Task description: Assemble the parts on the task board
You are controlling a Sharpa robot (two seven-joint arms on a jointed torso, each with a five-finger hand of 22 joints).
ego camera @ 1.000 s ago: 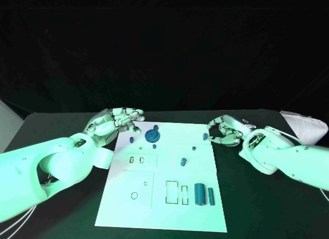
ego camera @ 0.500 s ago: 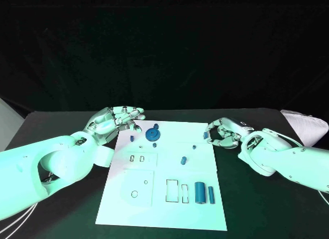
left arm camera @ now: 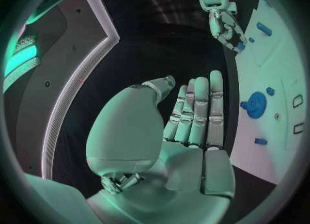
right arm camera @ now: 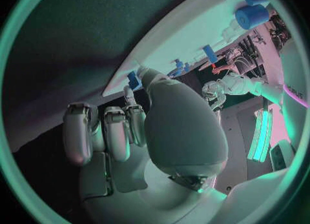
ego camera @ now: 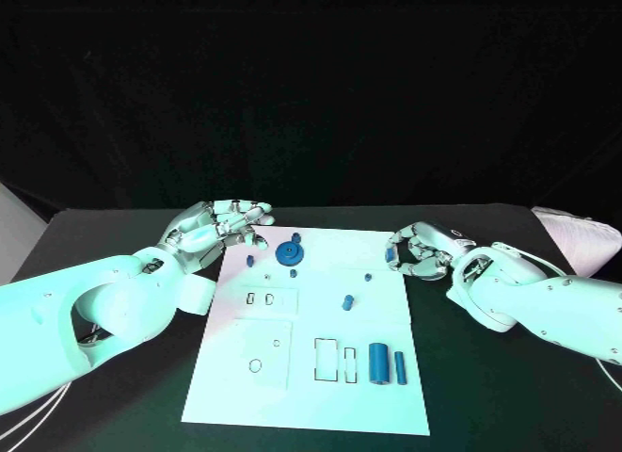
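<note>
Blue peg [right arm camera: 134, 81], small and stubby, seemingly pinched at the fingertips of the right hand [ego camera: 420, 252], by the white board's [ego camera: 311, 377] upper right edge, centre-right of the frame. Probably mid pick-up; next calls for finding a matching hole. Left hand [ego camera: 215, 229] open and empty, left of the disc [ego camera: 289, 253].

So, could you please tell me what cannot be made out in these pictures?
- Right robot hand, head view: its curled fingers hide whether the small blue part at the task board edge is held.
</note>
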